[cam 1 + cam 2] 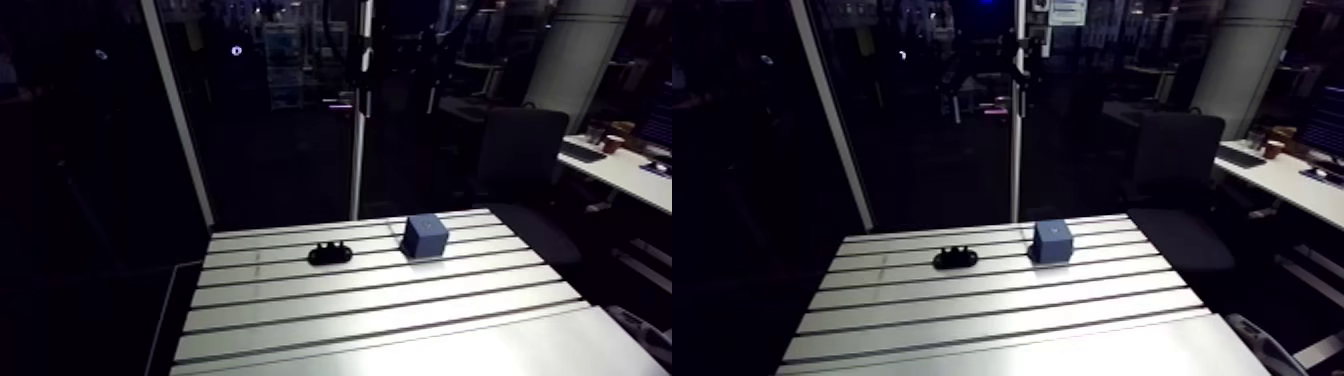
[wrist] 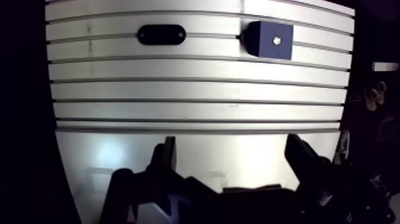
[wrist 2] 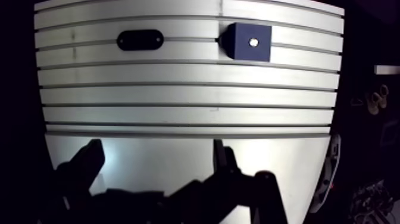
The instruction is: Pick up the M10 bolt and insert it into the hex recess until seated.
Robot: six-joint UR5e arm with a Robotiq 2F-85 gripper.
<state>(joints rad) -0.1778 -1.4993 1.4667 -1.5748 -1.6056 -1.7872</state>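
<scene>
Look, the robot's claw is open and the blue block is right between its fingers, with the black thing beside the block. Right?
Not quite. The gripper is open, but the blue block is not between its fingers: it sits well ahead of them on the table. The black thing does lie beside the block. The wrist view shows this.

The slotted aluminium table (image 1: 380, 310) bears parallel grooves, with a smooth near strip.

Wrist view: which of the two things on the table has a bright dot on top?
The blue cube, the boxy one. The black oval piece beside it shows only two small, fainter dots, one at each end.
</scene>
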